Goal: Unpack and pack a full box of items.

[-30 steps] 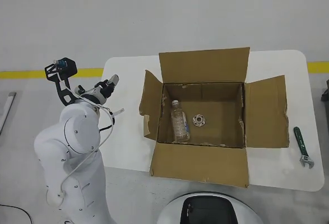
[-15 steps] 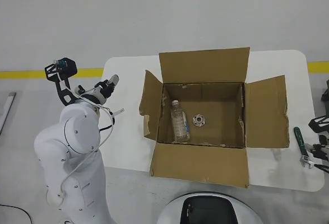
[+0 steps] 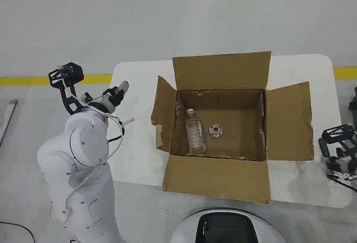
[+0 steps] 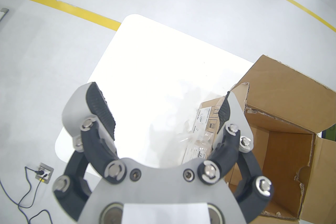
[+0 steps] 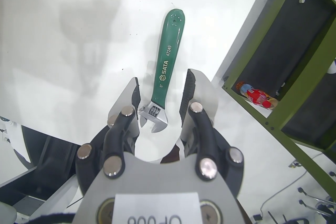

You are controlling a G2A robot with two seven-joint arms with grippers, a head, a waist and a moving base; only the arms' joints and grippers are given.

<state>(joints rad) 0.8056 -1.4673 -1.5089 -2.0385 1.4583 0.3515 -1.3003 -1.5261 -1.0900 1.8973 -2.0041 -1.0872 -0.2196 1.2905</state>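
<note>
An open cardboard box (image 3: 287, 121) stands mid-table with its flaps spread; inside lie a clear plastic bottle (image 3: 195, 133) and a small metal fitting (image 3: 216, 129). A green-handled adjustable wrench (image 5: 168, 57) lies on the white table right of the box, its handle (image 3: 322, 146) showing in the top view. My right gripper (image 5: 162, 78) is open just above the wrench, its fingers either side of the handle near the steel head. My left gripper (image 4: 159, 90) is open and holds nothing, above the table's left part near the box's left flap (image 4: 210, 114). From above, that left gripper (image 3: 119, 91) is at the table's left edge.
A green metal cart (image 5: 288, 51) stands off the table's right edge, with a red bottle (image 5: 256, 97) on its shelf. The white table (image 3: 135, 152) has bare room left of the box. A yellow floor line (image 4: 65, 8) runs behind.
My right gripper came in from the right edge and moved over the wrench's head end. The left arm and the box contents have not moved.
</note>
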